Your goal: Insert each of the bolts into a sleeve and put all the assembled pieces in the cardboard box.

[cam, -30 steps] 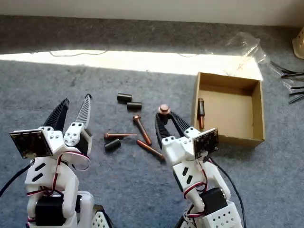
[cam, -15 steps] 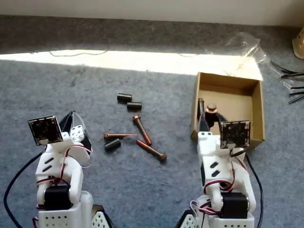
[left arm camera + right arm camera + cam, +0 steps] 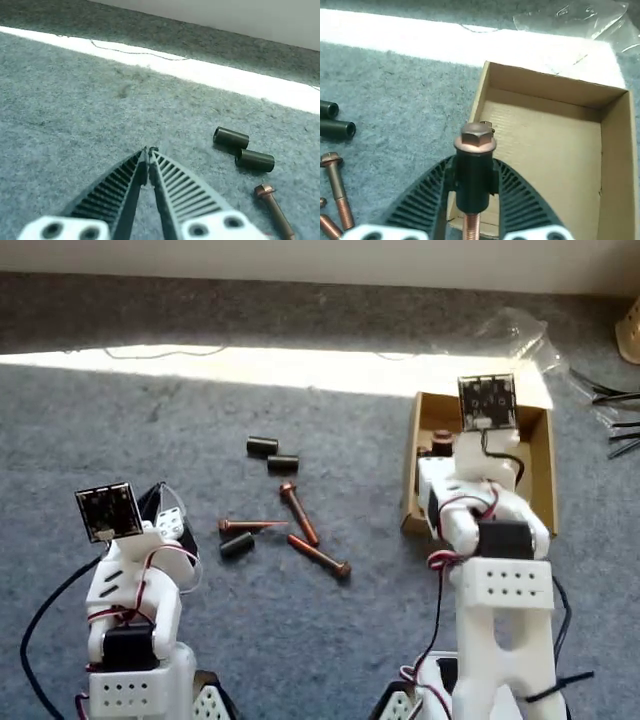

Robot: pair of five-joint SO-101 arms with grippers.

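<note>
Swings right end effector [image 3: 473, 169], clamped on sleeved bolt [image 3: 477, 141], from mid worktop [image 3: 150, 440] to over cardboard box [image 3: 545, 85], 3 o'clock of loose bolts [image 3: 300, 515]; likely to release next. Draws left end effector [image 3: 149, 167] back, closed, empty.

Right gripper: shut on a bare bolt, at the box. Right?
No, not bare. In the right wrist view the bolt sits in a dark sleeve, and the right gripper is shut on that sleeve, at the box.
</note>
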